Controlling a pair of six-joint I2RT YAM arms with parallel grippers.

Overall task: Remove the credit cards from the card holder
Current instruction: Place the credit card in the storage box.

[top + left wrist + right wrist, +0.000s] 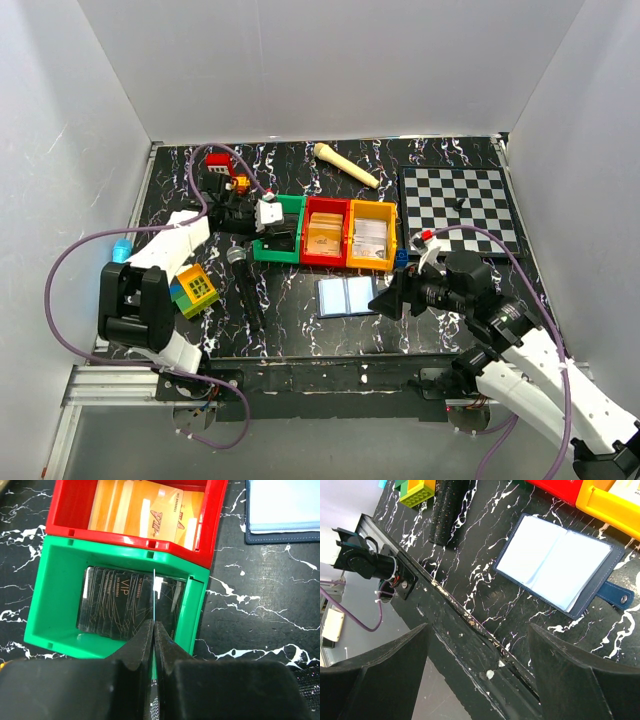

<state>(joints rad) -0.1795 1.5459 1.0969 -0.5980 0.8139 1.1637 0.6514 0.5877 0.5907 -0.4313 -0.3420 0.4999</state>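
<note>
A: Three views to go through. From above first: where to look for the card holder (345,296)?

B: Lower middle of the frame, lying open and flat on the table (300,330), just below the red bin (326,206) and the yellow bin (372,207). Left of centre, the left gripper (270,225) over the green bin (278,256). Just right of the holder, the right gripper (385,298), pointing toward it.

A: And through the left wrist?

B: At bottom centre, fingers (142,645) pressed together, pinching what looks like a card (155,587) seen edge-on, a mere sliver above the black cards (115,605) lying in the green bin. Along the top, gold cards (160,515) in the red bin; a corner of the holder at upper right.

A: Advice for the drop?

B: Probably a matter of laying this one on the stack. Keep over the middle of the bin, come down close to the black cards, tip it flat, then part the fingers gently. No release near a wall: risk of a card left propped on the rim.

A: Then the right wrist?

B: Fingers spread wide at lower left and lower right, gripping nothing. Holder at upper right, open, strap (620,597) out toward the right edge. Impossible to tell about cards left in the pale pockets; worth a close look before reaching in.
</note>
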